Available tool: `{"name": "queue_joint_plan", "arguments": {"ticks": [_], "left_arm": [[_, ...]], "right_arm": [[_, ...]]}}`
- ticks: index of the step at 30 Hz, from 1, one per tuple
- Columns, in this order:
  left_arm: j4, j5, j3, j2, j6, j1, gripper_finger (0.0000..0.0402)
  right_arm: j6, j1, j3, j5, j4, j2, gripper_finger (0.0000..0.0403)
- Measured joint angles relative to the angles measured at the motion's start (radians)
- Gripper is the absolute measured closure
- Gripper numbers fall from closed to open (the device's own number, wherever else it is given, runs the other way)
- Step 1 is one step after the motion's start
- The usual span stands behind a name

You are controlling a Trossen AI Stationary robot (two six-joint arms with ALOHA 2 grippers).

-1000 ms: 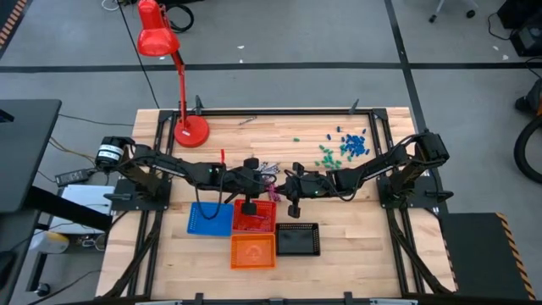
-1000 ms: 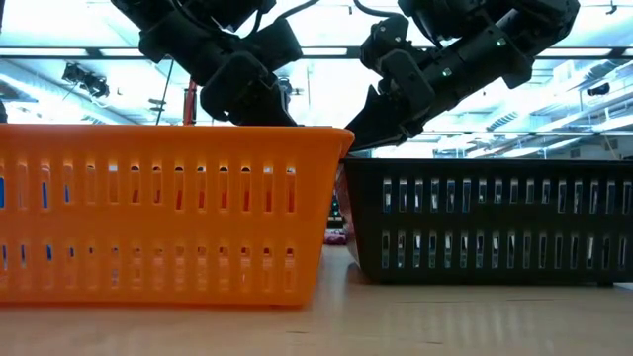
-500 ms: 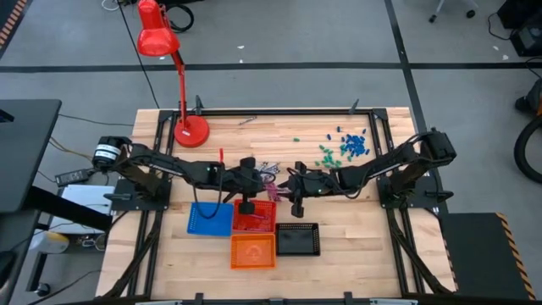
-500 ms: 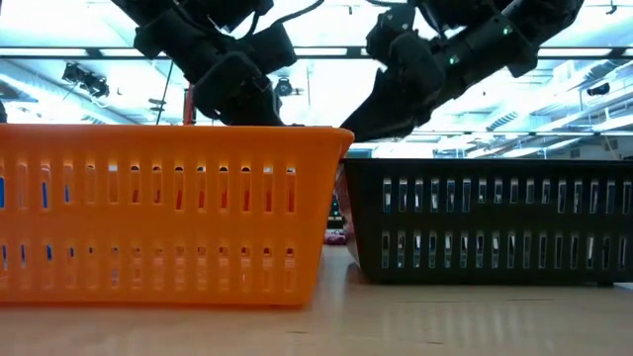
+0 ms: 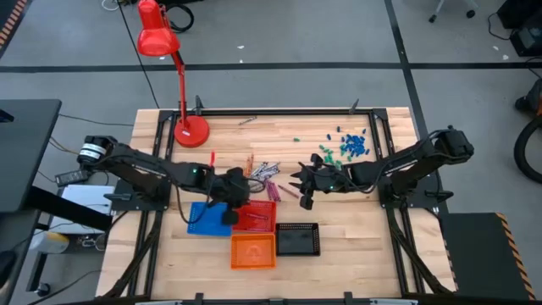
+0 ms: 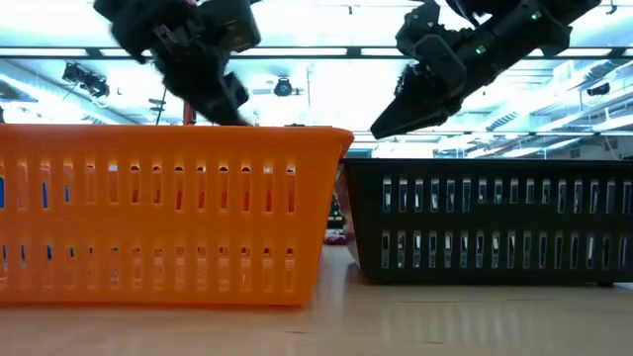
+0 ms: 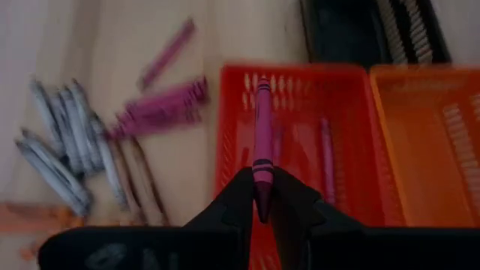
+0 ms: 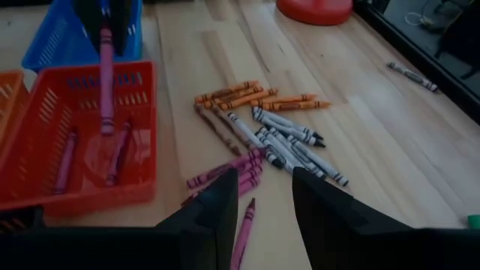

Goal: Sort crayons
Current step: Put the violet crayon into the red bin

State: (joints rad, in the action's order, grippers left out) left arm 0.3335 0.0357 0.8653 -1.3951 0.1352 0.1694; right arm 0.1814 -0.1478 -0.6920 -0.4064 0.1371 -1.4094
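The left gripper (image 7: 259, 199) has drawn back toward the table's left, now pinching a magenta crayon (image 7: 261, 146) over the red tray (image 7: 349, 157). The right gripper (image 8: 264, 199) has retreated rightward, fingers parted and empty, above the loose crayons (image 8: 270, 127) mid-table.

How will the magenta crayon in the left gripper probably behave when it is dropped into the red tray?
The magenta crayon, pinched at one end by the left gripper, juts out straight, so it is probably stiff. Being a thin round stick, it may roll, but the red tray has walls that should stop it.
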Motion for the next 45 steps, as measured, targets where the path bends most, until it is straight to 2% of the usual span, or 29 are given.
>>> {"name": "queue_joint_plan", "arguments": {"ticks": [7, 13, 17, 24, 33, 38, 45], "left_arm": [[-0.066, 0.001, -0.006, -0.083, 0.04, 0.053, 0.0359], [-0.14, 0.005, -0.006, -0.176, 0.048, 0.055, 0.0358], [-0.167, 0.004, -0.004, -0.189, 0.037, 0.055, 0.0338], [-0.134, -0.004, -0.006, -0.182, 0.028, 0.055, 0.0271], [0.032, -0.008, 0.128, -0.149, -0.035, 0.041, 0.026], [0.054, 0.11, 0.137, -0.147, -0.058, -0.012, 0.026], [0.06, 0.154, 0.085, -0.147, 0.061, -0.162, 0.026]], "right_arm": [[-0.001, 0.001, 0.017, 0.001, 0.055, -0.011, 0.0272], [-0.007, 0.001, 0.017, 0.005, 0.069, -0.011, 0.0272], [-0.011, 0.001, 0.017, 0.005, 0.067, -0.012, 0.0272], [-0.019, 0.001, 0.017, 0.007, 0.064, -0.012, 0.0272], [-0.019, 0.001, 0.017, 0.007, 0.068, -0.012, 0.0272], [-0.019, 0.001, 0.016, 0.007, 0.063, -0.012, 0.0272], [-0.019, 0.0, 0.016, 0.007, 0.055, -0.012, 0.0272]]}}
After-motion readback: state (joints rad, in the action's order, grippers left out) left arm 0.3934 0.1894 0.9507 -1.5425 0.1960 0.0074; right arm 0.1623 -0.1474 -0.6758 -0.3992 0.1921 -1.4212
